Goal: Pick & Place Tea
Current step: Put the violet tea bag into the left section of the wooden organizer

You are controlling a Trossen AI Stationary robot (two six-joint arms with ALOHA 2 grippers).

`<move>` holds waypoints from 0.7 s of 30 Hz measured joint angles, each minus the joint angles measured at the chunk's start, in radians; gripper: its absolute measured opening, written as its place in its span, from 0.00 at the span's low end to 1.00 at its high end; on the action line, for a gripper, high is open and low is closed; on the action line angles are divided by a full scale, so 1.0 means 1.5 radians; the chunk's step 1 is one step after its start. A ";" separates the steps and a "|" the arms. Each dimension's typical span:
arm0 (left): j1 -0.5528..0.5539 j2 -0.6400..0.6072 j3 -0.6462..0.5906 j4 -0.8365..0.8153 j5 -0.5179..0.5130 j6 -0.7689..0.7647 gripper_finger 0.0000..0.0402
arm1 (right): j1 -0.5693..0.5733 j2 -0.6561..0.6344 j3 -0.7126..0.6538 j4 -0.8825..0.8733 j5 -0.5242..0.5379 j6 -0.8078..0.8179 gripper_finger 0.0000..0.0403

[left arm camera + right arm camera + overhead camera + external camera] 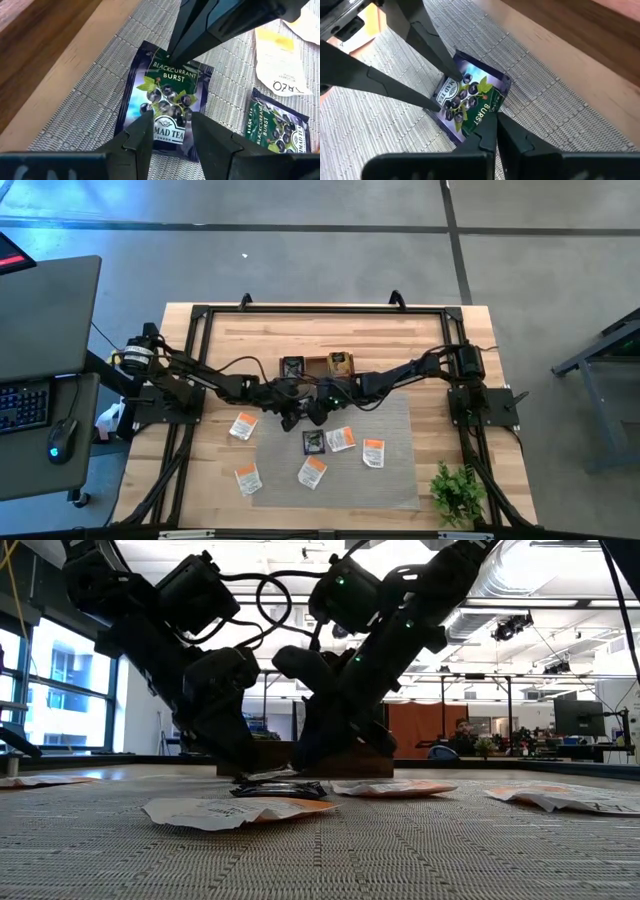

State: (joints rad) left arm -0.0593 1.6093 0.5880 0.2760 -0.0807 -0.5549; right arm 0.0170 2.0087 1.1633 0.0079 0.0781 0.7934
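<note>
A black Blackcurrant Burst tea sachet (165,100) lies flat on the grey woven mat (390,480), just in front of the wooden box (315,367). Both grippers meet over it at the table's middle. My left gripper (172,135) is open, its fingers over the sachet's end nearest that arm. My right gripper (492,127) is shut at the opposite edge. A second black sachet (275,125) and several white-and-orange sachets (341,438) lie loose on the mat. My left gripper rests its two spread fingertips (439,104) on top of the sachet's end (167,131), slanting down from the table's left. The sachet lies flat on the mat beneath them. My right gripper has its shut fingertips on the middle of the opposite edge (484,111), by the word BURST, slanting down from the table's right. The fingertips hide how much of the edge lies between them. The sachet lies on the mat.
The wooden box holds a black and a yellow-brown sachet (340,363). More sachets lie at the mat's left (243,426) and near side (313,471). A small green plant (458,492) stands at the near right corner. A black frame (300,308) borders the table.
</note>
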 joint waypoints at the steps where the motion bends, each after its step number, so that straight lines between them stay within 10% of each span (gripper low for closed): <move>1: 0.000 0.000 0.000 0.000 0.000 0.000 0.33 | 0.001 0.000 0.000 0.000 0.000 -0.009 0.01; 21: 0.000 -0.123 0.029 -0.017 0.097 0.139 0.33 | 0.054 -0.112 0.001 0.000 0.048 -0.326 0.00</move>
State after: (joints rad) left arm -0.0592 1.4244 0.6310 0.2503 0.0643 -0.3465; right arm 0.0984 1.8400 1.1652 0.0083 0.1499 0.3049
